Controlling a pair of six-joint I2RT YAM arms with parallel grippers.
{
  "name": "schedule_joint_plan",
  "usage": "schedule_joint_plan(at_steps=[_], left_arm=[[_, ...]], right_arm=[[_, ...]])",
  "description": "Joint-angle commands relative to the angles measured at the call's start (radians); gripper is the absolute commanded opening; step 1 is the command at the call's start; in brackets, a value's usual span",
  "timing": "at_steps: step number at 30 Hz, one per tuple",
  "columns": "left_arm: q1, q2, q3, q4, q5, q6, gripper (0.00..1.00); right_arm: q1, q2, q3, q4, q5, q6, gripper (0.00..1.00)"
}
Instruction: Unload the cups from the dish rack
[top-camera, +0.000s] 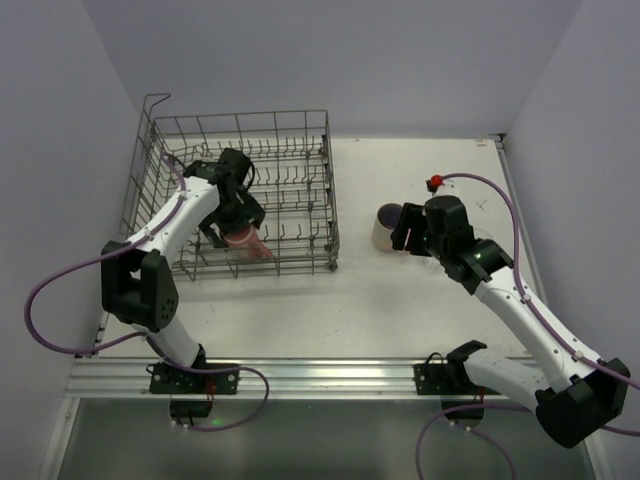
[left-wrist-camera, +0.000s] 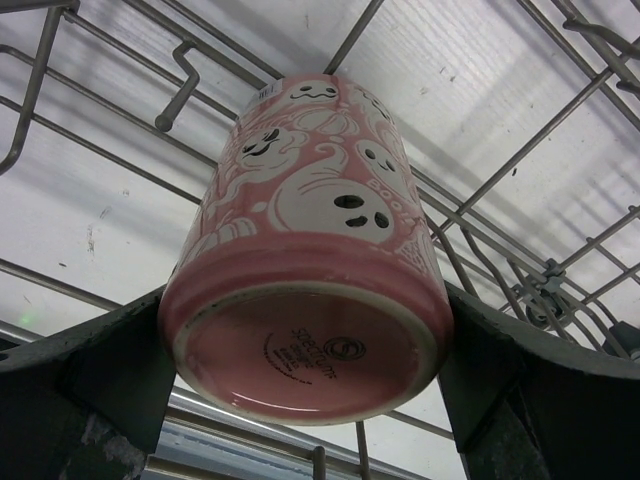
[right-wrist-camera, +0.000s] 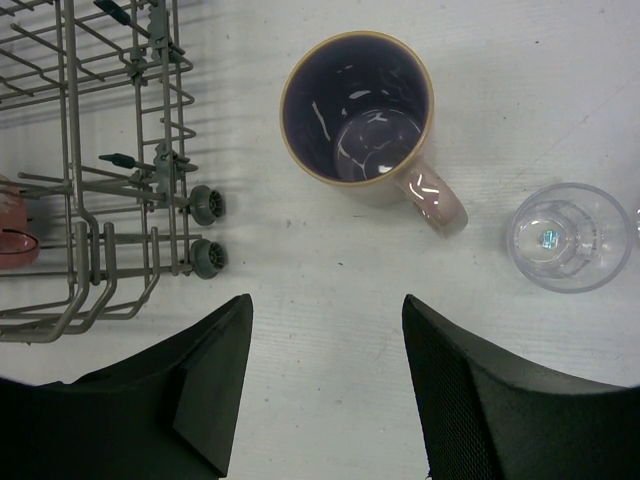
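Note:
A pink mug with white ghosts (left-wrist-camera: 310, 200) lies tilted inside the dish rack (left-wrist-camera: 180, 95), its base toward the camera. My left gripper (left-wrist-camera: 305, 300) is open and straddles that base, with a finger close against each side. From above, the left gripper (top-camera: 240, 232) is low in the dish rack (top-camera: 300, 128) at the pink mug (top-camera: 247, 244). On the table to the right stand a pink-cream handled mug (right-wrist-camera: 357, 105), dark purple inside, and a clear glass tumbler (right-wrist-camera: 568, 235). Above bare table near them my right gripper (right-wrist-camera: 326, 305) hangs open and empty, just short of the handled mug (top-camera: 386, 226).
The rack's corner with its two small grey wheels (right-wrist-camera: 208, 230) lies left of the right gripper (top-camera: 405, 232). A small red object (top-camera: 434, 183) sits on top of my right gripper's wrist. Walls close in the table on the left, back and right.

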Motion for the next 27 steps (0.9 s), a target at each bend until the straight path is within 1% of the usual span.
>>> schedule_joint_plan(at_steps=[1,7,10,12,15,16,18,19,22,24,27], left_arm=[[-0.002,0.006,-0.015,0.017,-0.041,-0.030,1.00],[-0.002,0.013,-0.043,0.045,-0.051,-0.028,0.99],[-0.002,0.022,-0.051,0.058,-0.045,-0.021,0.96],[-0.002,0.027,-0.054,0.068,-0.043,-0.018,0.92],[-0.002,0.027,-0.057,0.085,-0.038,-0.002,0.78],[-0.002,0.023,-0.058,0.089,-0.037,0.001,0.63],[-0.001,0.019,-0.062,0.097,-0.028,0.002,0.45],[-0.001,0.021,-0.063,0.095,-0.022,0.004,0.30],[0.004,0.021,-0.069,0.106,0.014,0.015,0.00],[0.004,0.022,-0.066,0.108,0.038,0.022,0.00],[0.004,0.010,-0.034,0.089,0.029,0.036,0.00]], right_arm=[[0.002,-0.016,-0.013,0.037,-0.008,0.006,0.64],[0.003,-0.015,-0.018,0.039,-0.008,0.007,0.64],[0.003,-0.019,-0.018,0.036,-0.006,0.004,0.64],[0.002,-0.022,-0.021,0.036,-0.003,0.002,0.64],[0.002,-0.028,-0.027,0.040,-0.002,0.002,0.64],[0.002,-0.029,-0.027,0.042,-0.002,0.004,0.64],[0.002,-0.029,-0.029,0.043,-0.002,0.006,0.64],[0.003,-0.029,-0.029,0.045,-0.002,0.006,0.64],[0.002,-0.031,-0.026,0.043,-0.003,0.007,0.64],[0.002,-0.038,-0.018,0.033,-0.005,0.006,0.64],[0.002,-0.049,-0.001,0.023,-0.008,0.006,0.64]])
